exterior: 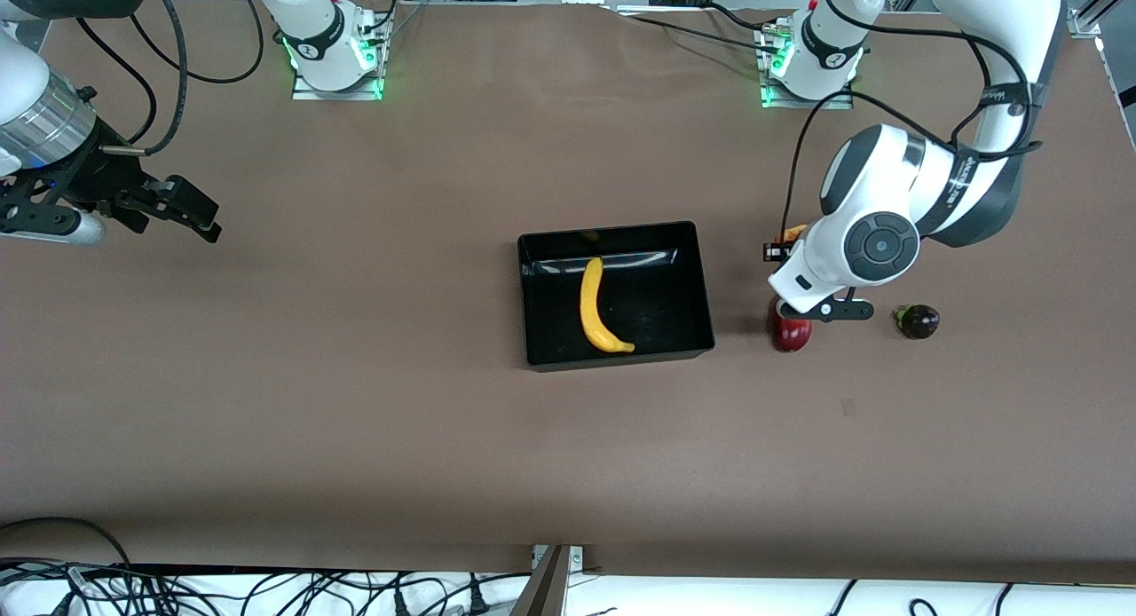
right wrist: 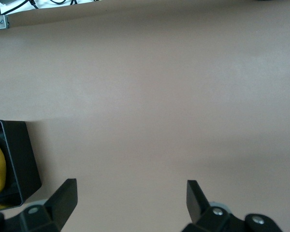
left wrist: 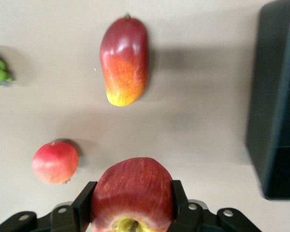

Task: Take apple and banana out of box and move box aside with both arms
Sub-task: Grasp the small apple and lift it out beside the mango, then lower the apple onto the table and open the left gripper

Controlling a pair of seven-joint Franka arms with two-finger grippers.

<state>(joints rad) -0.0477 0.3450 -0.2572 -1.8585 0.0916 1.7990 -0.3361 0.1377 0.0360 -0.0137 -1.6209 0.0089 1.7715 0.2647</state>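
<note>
One shallow rectangular glossy black plastic box (exterior: 616, 294) with raised walls is recorded near the middle of the brown table (exterior: 355, 421). One long curved yellow banana (exterior: 599, 307) is seen lying inside it on the floor of the box.

One round dark-red apple (left wrist: 132, 195) with yellow at its stem hollow is gripped between the fingers of the left gripper (left wrist: 130, 205), whose jaws are closed partway against the apple's two sides. The apple is located just beside the box, toward the left arm's end of the table. It is held up off the table.

Three further fruits are counted on the table near the apple: one elongated red-and-yellow mango (left wrist: 124, 60), one small round pink-red fruit (left wrist: 55, 162), and one dark purple fruit with green leaves (exterior: 918, 320).

The left arm is bent low over the apple.

The right gripper (right wrist: 130, 203) is held fully open and empty over bare table toward the right arm's end, where that arm waits.
</note>
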